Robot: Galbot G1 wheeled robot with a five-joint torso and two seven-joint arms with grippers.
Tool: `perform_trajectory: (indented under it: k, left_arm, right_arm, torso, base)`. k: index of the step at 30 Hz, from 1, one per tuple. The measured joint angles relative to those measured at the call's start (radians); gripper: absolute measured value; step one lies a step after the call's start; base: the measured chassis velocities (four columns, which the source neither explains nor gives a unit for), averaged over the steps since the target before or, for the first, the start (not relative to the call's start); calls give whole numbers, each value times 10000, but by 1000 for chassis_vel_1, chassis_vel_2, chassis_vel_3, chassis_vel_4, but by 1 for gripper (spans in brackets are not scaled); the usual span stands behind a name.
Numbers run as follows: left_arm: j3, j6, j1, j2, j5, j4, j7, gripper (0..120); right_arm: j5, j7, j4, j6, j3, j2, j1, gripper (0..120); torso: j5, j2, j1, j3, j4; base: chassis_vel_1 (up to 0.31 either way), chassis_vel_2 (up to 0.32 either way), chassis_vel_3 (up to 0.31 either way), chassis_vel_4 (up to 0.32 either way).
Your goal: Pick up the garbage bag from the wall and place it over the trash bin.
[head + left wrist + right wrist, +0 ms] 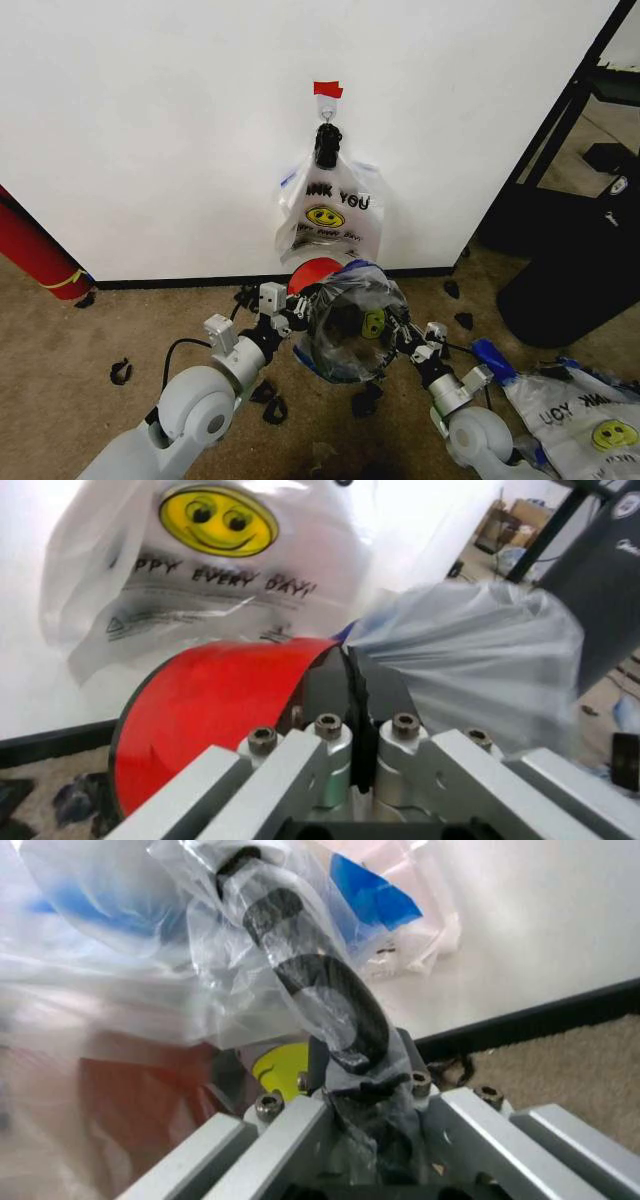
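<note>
Landmark: trash bin, tilted, draped in a garbage bag.
- Left gripper clamps its left rim, right gripper its right rim; both flanks blocked.
- Behind: wall, hanging bags just above.
- Right: big black container, more bags.
- Left: carpet open, scattered black scraps.

Lighting is bright and even in the head view. The wall reads as uniform white with no hard shadows; the carpet darkens toward the lower edge of the picture. The right side of the view, behind the wall's edge, is dimmer.

In the left wrist view the hanging bag is mildly soft and the wall behind it is overexposed.

In the right wrist view the nearest plastic film is out of focus and washed out; the baseboard is sharper.
</note>
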Motion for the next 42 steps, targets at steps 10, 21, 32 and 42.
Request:
perform_trajectory:
  k: [10, 21, 32, 42]
  left_arm:
    - [-121, -538, 391, 119, 122, -158, 973, 19]
    - [-1247, 275, 590, -362, 417, 122, -917, 63]
    - [-915, 536, 1188, -1257, 1233, 48, -2716, 97]
    - [-713, 669, 1678, -1307, 1633, 68, -2300, 100]
  right_arm:
    - [319, 903, 184, -475, -269, 124, 17, 0]
    - [1551, 3993, 1519, -2517, -182, 100, 177, 0]
    - [3042, 8197, 2615, -5967, 42, 166, 886, 0]
    - [3114, 9566, 1805, -6581, -366, 626, 1667, 0]
  torso:
    - [0, 0, 0, 0, 1]
    - [0, 1, 0, 0, -1]
    - [-1, 0, 0, 0, 0]
    - [0, 0, 0, 0, 1]
  base:
    - [0, 0, 0, 0]
    - [0, 0, 0, 0]
    - [0, 0, 0, 0]
    - [0, 0, 0, 0]
